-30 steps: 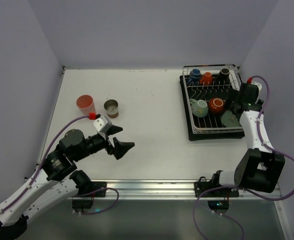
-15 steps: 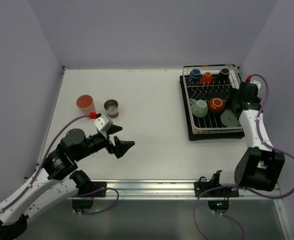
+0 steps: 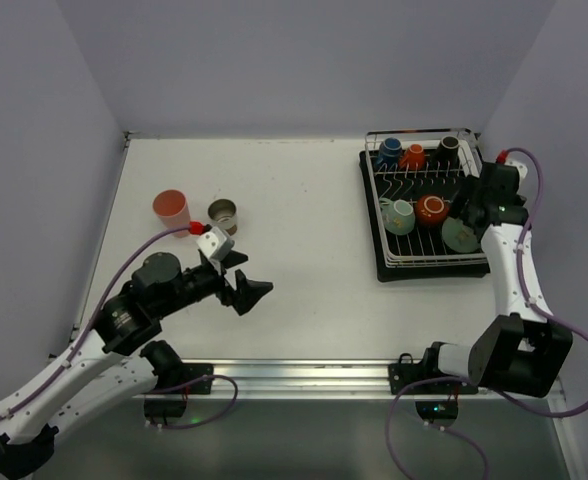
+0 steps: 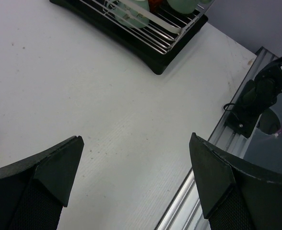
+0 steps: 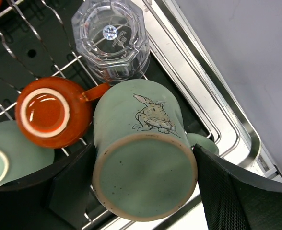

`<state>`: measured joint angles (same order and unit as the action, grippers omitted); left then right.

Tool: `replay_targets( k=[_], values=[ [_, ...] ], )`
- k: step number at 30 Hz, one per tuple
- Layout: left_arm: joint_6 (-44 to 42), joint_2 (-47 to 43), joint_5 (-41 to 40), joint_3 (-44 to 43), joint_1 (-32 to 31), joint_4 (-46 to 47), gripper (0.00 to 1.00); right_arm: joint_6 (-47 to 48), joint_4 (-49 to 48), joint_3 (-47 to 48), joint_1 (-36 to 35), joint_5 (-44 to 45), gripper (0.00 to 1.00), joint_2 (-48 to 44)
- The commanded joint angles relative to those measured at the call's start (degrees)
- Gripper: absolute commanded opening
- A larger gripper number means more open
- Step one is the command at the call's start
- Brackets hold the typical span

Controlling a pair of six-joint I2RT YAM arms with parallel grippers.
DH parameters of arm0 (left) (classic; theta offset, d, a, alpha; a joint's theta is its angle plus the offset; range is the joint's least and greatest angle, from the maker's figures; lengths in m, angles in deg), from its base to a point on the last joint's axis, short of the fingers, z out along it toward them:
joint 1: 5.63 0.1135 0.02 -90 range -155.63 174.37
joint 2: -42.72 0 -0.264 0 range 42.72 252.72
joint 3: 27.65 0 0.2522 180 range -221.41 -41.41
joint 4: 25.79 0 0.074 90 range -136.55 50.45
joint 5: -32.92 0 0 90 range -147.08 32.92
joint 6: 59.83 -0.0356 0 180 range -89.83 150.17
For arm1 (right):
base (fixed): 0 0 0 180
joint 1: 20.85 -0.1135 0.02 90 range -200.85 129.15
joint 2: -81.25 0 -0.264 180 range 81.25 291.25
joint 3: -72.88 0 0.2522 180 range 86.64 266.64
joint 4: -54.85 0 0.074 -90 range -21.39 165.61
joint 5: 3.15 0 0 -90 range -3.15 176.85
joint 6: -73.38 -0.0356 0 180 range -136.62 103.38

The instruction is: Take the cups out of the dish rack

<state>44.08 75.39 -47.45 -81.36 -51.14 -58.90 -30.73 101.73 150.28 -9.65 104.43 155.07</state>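
- The right gripper (image 5: pixel 141 160) was closed on the green handled mug (image 5: pixel 146 143), one finger against each side of its wall, with the jaws a good way apart because the mug is wide.
- That mug stood upside down in the near right corner of the dish rack (image 3: pixel 429 260). Its flat base faced up toward the wrist camera, and its base-to-mouth axis was roughly upright with a slight tilt.
- Its handle pointed toward the rack's silver right rim, and the rabbit drawing on its wall faced the clear glass (image 5: pixel 111 38).
- The clear glass was also inverted, just beyond the mug and touching or nearly touching it.
- An orange cup (image 5: pixel 47 112) sat base-up just beside the mug, with a small teal cup (image 5: pixel 6 153) next to it.
- A blue cup (image 3: pixel 390 152), another orange one and a black cup (image 3: pixel 448 150) lined the rack's far end.
- The rack's long axis ran away from the arms, at the table's right side.
- The left gripper (image 3: pixel 246 277) was spread wide and held nothing, above bare table (image 4: pixel 107 96).
- A salmon-pink tumbler (image 3: pixel 172 208) and a metallic-brown cup (image 3: pixel 222 216) stood upright, mouths up, close together on the left of the table.
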Motion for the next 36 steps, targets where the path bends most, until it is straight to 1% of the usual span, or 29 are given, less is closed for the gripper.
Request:
replay_targets(
  k=[1,5,8,12,15,18,21,23,24,27,28,30,32,35,36],
  values=[
    [-0.38,2.22,2.67,-2.68,-0.19,0.28,1.00,-1.27,0.10,5.00,-0.39,1.40,0.17,-5.00],
    [0.24,3.90,4.34,-4.35,-0.19,0.72,1.00,-1.71,1.59,6.41,-0.39,0.79,0.15,-3.69],
    [1.73,4.51,5.66,-5.14,-0.19,2.21,1.00,-1.89,1.60,6.50,-0.48,0.61,0.13,-4.38],
    [6.28,8.54,8.38,-6.55,-0.27,6.77,1.00,-2.59,3.70,8.69,-0.39,-1.14,0.13,-4.56],
    [10.15,11.36,11.37,-7.95,-0.27,9.94,1.00,-3.55,4.93,10.36,-0.48,-3.87,0.13,-6.66],
    [13.85,15.40,12.78,-8.22,-0.19,17.39,1.00,-4.61,5.98,11.85,-0.39,-6.32,0.13,-8.25],
    [16.84,19.52,13.57,-8.75,-0.27,22.07,1.00,-5.84,5.55,12.47,-0.39,-9.92,0.13,-9.83],
    [18.68,21.64,14.45,-9.10,-0.19,26.37,0.99,-6.63,5.46,12.65,-0.39,-10.64,0.12,-10.01],
    [20.44,24.17,14.98,-9.27,-0.19,27.69,0.99,-6.98,5.20,12.74,-0.39,-11.51,0.12,-10.01],
    [23.43,28.92,16.03,-10.24,-0.27,34.88,0.99,-9.18,2.49,11.34,-0.39,-17.22,0.11,-10.98],
    [23.79,30.16,16.04,-10.68,-0.36,36.30,0.99,-10.66,1.78,10.99,-0.39,-21.15,0.11,-11.42],
    [25.36,33.76,15.60,-11.21,-0.27,39.29,0.98,-11.99,-0.86,9.67,-0.48,-24.51,0.11,-12.82],
    [25.29,36.58,14.55,-13.31,-0.36,41.93,0.98,-14.18,-2.36,9.05,-0.48,-28.47,0.10,-13.70],
    [26.95,42.73,14.98,-16.65,-0.27,46.24,0.96,-17.96,-8.05,6.07,-0.39,-35.15,0.10,-15.81],
    [27.91,46.23,15.33,-17.70,-0.36,47.73,0.95,-18.93,-9.21,5.45,-0.39,-36.73,0.09,-16.95]
  ],
)
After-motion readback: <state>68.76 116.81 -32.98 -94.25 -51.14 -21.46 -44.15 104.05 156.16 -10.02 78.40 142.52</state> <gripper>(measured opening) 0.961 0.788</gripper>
